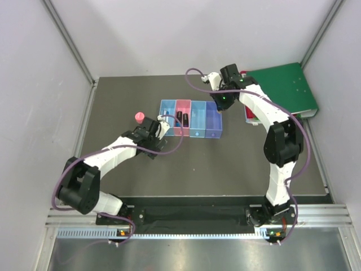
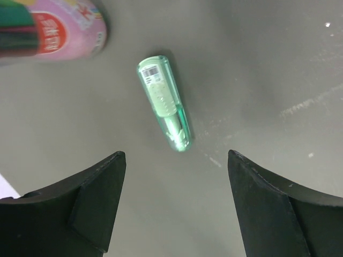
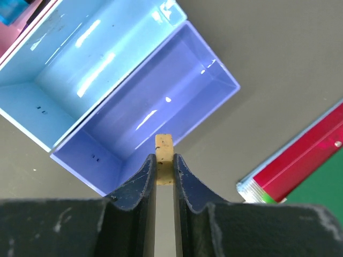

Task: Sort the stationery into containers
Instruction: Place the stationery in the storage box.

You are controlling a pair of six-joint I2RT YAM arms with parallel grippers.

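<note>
Findings, right arm: the right claw (image 3: 164, 159) is clenched on the tiny tan nub (image 3: 164, 144), which is pinched upright between the two fingers with its top end standing proud of the tips. In the wrist view the nub lines up over the violet-blue bin (image 3: 161, 101), the end bin of the joined row. The neighbouring light blue bin (image 3: 91, 59) shares a wall with it. The red folder (image 3: 305, 160) lies on the surface (image 1: 225, 164) near that end of the row, apart from it, with the green binder (image 1: 282, 90) behind it.

Findings, left arm: the left claw (image 2: 176, 160) is released, fingers spread wide, and grasps nothing. The pale green marker (image 2: 163, 104) lies flat on the surface ahead of the claw, angled, roughly between the lines of the two fingers and touching neither. The pink-capped little bottle (image 2: 59, 32) sits near the marker's far end, apart from it.

Containers: from above, the row runs light blue, pink, light blue, violet-blue. The pink bin (image 1: 182, 129) holds two dark items (image 1: 181, 118); what they are cannot be made out.
</note>
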